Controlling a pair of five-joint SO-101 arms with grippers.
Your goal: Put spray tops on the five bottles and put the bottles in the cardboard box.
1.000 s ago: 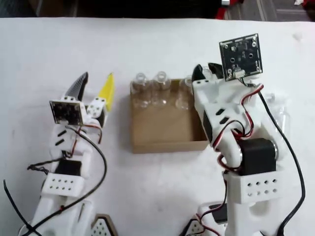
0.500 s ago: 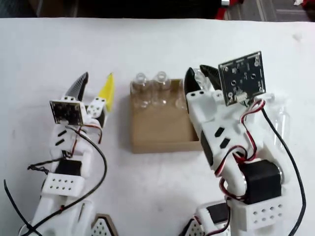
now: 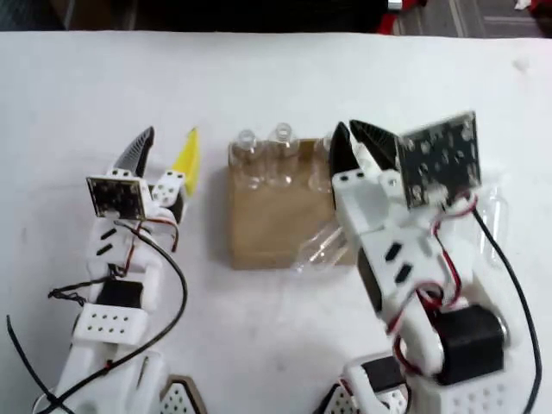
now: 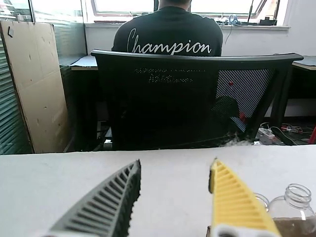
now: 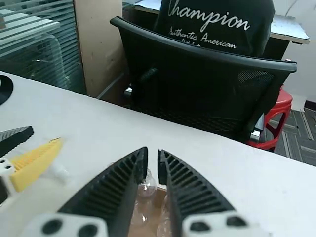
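The cardboard box (image 3: 267, 220) sits mid-table between the arms. Three clear bottles with open necks (image 3: 247, 148) (image 3: 282, 143) (image 3: 319, 159) stand along its far wall. Another clear bottle (image 3: 323, 246) lies across the box's near right corner. My left gripper (image 3: 168, 138) is open with nothing in it, left of the box; its yellow finger (image 4: 237, 202) is beside two bottle necks (image 4: 296, 195). My right gripper (image 3: 348, 128) is over the box's far right corner, shut with a sliver of gap (image 5: 151, 150) and nothing between the fingers.
A further clear bottle (image 3: 498, 207) lies on the white table (image 3: 276, 78) right of the right arm. Beyond the table's far edge stands a black mesh office chair (image 4: 187, 98). A cardboard sheet (image 4: 34, 84) leans to the left of it.
My right arm has drawn back toward the near right and its fingers have closed. A clear bottle now lies at the box's near right corner. The left arm has kept still.
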